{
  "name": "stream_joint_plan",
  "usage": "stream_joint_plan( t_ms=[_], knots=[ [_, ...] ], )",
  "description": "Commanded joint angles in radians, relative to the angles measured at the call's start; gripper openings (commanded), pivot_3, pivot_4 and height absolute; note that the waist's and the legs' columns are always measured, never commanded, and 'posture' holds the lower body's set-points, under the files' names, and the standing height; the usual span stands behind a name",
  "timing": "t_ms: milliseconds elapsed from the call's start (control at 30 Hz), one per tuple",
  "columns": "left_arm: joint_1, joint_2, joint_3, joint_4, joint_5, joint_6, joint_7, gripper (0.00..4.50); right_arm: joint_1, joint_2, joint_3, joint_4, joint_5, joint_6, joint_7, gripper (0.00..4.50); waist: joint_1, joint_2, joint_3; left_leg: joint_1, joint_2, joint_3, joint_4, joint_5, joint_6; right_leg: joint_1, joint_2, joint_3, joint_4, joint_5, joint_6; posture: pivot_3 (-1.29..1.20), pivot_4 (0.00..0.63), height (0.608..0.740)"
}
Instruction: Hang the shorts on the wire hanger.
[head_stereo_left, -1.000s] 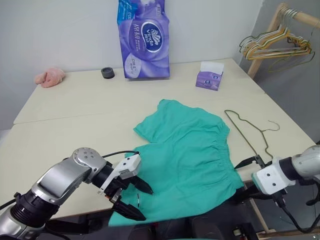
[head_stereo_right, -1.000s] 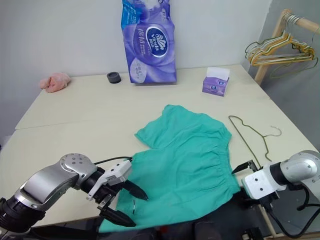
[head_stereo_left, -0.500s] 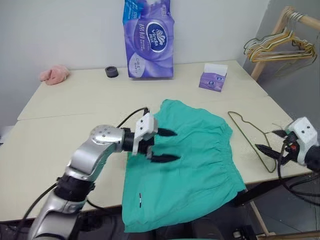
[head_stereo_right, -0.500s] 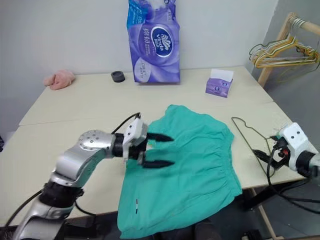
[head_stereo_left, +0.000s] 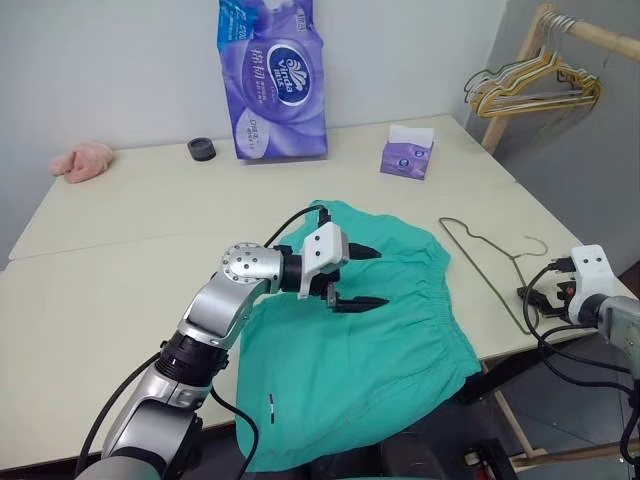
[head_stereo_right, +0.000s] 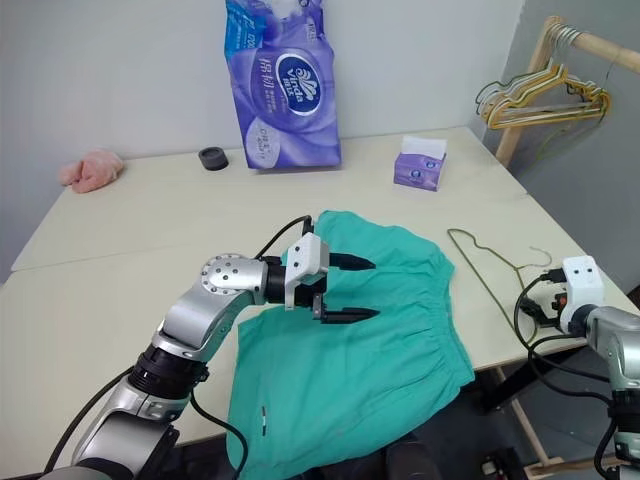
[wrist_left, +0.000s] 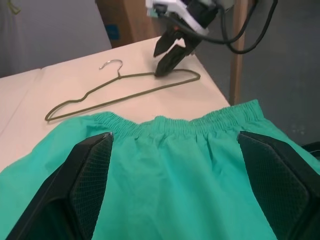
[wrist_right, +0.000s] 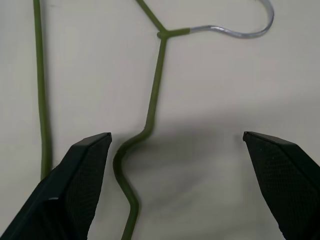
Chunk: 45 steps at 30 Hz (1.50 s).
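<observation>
Soft, matt teal-green cloth in the shorts (head_stereo_left: 370, 330), gathered and puckered along the elastic waistband. Thin olive-coated wire in the wire hanger (wrist_right: 150, 107), bare shiny metal at the hook. Smooth, matt cream surface on the tabletop (head_stereo_left: 130, 220). Glossy purple plastic wrap on the tissue pack (head_stereo_left: 272, 80); printed purple card on the small tissue box (head_stereo_left: 406, 158), white paper at its top. Fuzzy pink cloth in the lump (head_stereo_left: 80, 160). Black, finely meshed pads on the left pincer (head_stereo_left: 352, 277) fingers (wrist_left: 87, 185); same texture on the right pincer (wrist_right: 177, 185). Pale bare wood on the rack (head_stereo_left: 560, 30).
</observation>
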Motion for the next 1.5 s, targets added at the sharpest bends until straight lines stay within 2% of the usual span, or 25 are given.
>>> stream_joint_plan(
  t_ms=[33,367,400,567,800,867,1067,1100,1233,1367,1500],
  knots=[
    [-0.017,-0.005,0.002,-0.051,-0.007,0.018,0.008,4.21,-0.019,-0.039,0.004,-0.024,-0.004,0.003,0.030,4.50,-0.002,0.000,0.000,0.000,0.000,0.000,0.000,0.000,0.000,0.000,0.000,0.000,0.000,0.000,0.001,-0.22,0.073,0.740],
    [-0.017,-0.007,0.003,-0.063,-0.014,0.041,0.008,4.21,0.154,-0.053,-0.027,-0.228,0.068,0.193,0.064,4.50,-0.001,0.000,0.000,-0.001,0.000,0.000,0.000,0.000,0.000,0.000,0.000,0.000,0.000,-0.003,0.006,-0.23,0.076,0.740],
    [-0.018,-0.009,0.001,-0.062,-0.014,0.042,0.007,4.23,0.151,-0.046,-0.026,-0.230,0.073,0.203,0.062,4.32,-0.002,0.000,0.000,0.000,0.000,0.000,0.000,0.000,0.000,0.000,0.000,0.000,0.000,-0.003,0.006,-0.23,0.076,0.740],
    [-0.026,-0.014,-0.007,-0.053,-0.008,0.038,-0.004,4.24,0.123,-0.039,0.001,-0.190,0.069,0.219,0.063,2.91,-0.003,-0.001,0.000,0.000,0.000,0.000,0.000,0.000,0.000,0.000,0.000,0.000,0.000,-0.003,0.006,-0.24,0.076,0.740],
    [-0.023,-0.022,0.008,-0.050,-0.005,0.049,0.029,4.24,0.114,-0.032,0.034,-0.147,0.028,0.200,0.032,0.42,-0.004,-0.007,-0.005,0.000,0.001,-0.001,0.000,0.000,0.000,0.001,0.001,0.000,-0.001,-0.003,0.006,-0.22,0.072,0.740],
    [-0.023,-0.031,0.021,-0.049,-0.009,0.066,0.057,4.24,0.113,-0.027,0.031,-0.141,0.010,0.176,0.010,0.01,-0.003,-0.009,-0.006,0.000,0.001,-0.001,0.000,0.000,0.000,0.001,0.000,0.000,-0.001,-0.003,0.006,-0.22,0.071,0.740],
    [-0.058,-0.033,0.071,0.034,0.010,0.080,0.139,4.24,0.059,-0.047,-0.001,-0.079,-0.059,0.034,-0.057,0.01,-0.003,-0.008,-0.007,-0.001,0.000,0.001,0.000,0.000,0.000,0.001,0.000,0.002,-0.011,0.003,0.013,-0.22,0.071,0.740],
    [-0.071,-0.032,0.087,0.063,0.015,0.083,0.159,4.37,0.045,-0.064,0.000,-0.077,-0.073,0.002,-0.059,0.00,-0.002,-0.008,-0.007,-0.001,-0.001,0.002,0.000,0.000,0.000,0.001,0.000,0.004,-0.012,0.004,0.014,-0.22,0.071,0.740],
    [-0.125,-0.025,0.138,0.173,0.022,0.079,0.197,4.37,0.001,-0.115,0.004,-0.057,-0.131,-0.116,-0.066,0.00,-0.003,-0.006,-0.007,-0.002,-0.002,0.005,0.000,0.000,0.000,0.000,-0.001,0.007,-0.013,0.005,0.016,-0.22,0.072,0.740],
    [-0.275,-0.022,0.250,0.437,0.028,0.043,0.299,4.37,-0.038,-0.204,0.040,-0.089,-0.230,-0.321,-0.055,0.00,-0.003,-0.005,-0.006,-0.002,-0.002,0.005,0.000,0.000,0.000,0.000,-0.001,0.007,-0.013,0.005,0.016,-0.22,0.071,0.740],
    [-0.352,-0.005,0.299,0.581,-0.007,0.051,0.236,4.37,-0.063,-0.222,0.072,-0.129,-0.277,-0.448,-0.043,0.00,-0.011,-0.005,-0.006,-0.002,-0.001,0.005,-0.002,-0.001,0.000,-0.001,0.001,0.007,-0.015,0.005,0.016,-0.22,0.069,0.740]
  ],
)
